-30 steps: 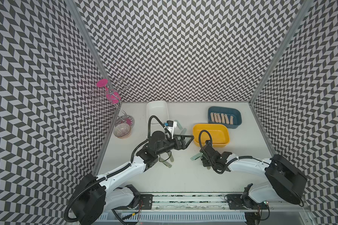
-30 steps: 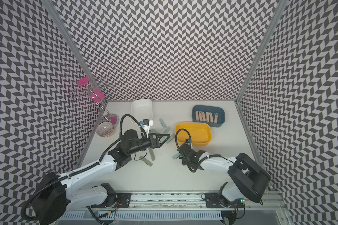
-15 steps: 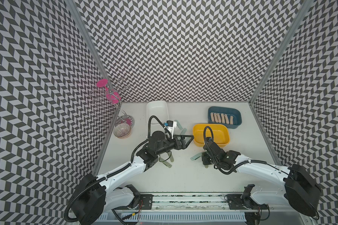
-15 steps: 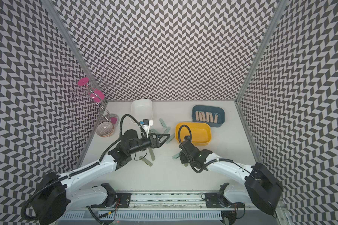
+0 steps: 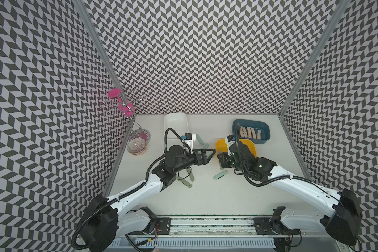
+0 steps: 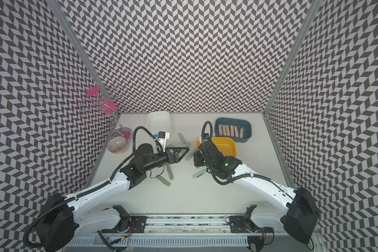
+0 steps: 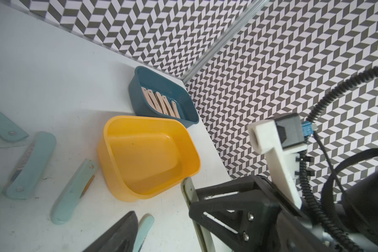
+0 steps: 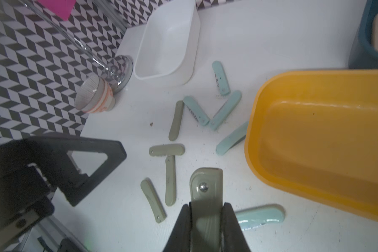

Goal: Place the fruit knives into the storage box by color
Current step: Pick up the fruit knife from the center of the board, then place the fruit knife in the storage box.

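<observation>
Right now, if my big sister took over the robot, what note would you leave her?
The left gripper is open, nothing in it.
The right gripper is shut on an olive knife, beside the yellow box.
Done: the peach knives lie in the blue box.
Left: the yellow box and white box are empty; four loose olive knives and five mint knives lie on the table.

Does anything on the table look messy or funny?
Yes. The small striped bowl stands upright by the glass stand. Olive and mint fruit knives lie scattered every which way on the table, one mint knife right beside the yellow box.
</observation>
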`<state>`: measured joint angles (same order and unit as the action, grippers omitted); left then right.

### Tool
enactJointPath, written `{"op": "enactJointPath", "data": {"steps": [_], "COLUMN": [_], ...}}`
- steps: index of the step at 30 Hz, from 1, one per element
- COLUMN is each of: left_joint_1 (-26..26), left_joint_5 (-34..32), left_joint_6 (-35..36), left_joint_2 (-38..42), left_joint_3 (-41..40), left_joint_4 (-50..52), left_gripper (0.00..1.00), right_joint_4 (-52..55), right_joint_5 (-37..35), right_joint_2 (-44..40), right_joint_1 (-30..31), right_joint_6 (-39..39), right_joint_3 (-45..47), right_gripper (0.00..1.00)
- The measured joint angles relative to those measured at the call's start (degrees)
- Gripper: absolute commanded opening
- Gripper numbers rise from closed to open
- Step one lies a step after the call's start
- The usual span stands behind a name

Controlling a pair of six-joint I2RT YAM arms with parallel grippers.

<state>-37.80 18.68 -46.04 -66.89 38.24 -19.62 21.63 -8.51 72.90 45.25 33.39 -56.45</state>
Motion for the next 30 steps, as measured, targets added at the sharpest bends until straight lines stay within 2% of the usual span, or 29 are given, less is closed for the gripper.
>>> {"op": "enactJointPath", "data": {"steps": [6,15,30], "left_joint_1": [3.23,4.42,4.48], "left_joint_5": [-0.02,0.59,2.47], "left_joint_6": [-0.11,-0.11,-0.13], "left_joint_2": [0.37,-0.57,-5.77], "left_joint_3": [0.15,0.44,2.49], "left_joint_4": [0.48,0.42,-0.13], "left_gripper": [1.00,1.00,1.00], "right_joint_4": [-2.58,-3.45,-6.80], "right_joint_5": [-0.20,2.08,4.63], "right_joint_2": [7.23,19.85,32.68], "right_joint_1": [-6.51,-13.42,-15.08], "right_joint_6": [-1.68,-3.56,-3.91], "right_joint_3": [-3.02,-6.40,-8.94], "right_gripper": [0.15,0.14,0.14]}}
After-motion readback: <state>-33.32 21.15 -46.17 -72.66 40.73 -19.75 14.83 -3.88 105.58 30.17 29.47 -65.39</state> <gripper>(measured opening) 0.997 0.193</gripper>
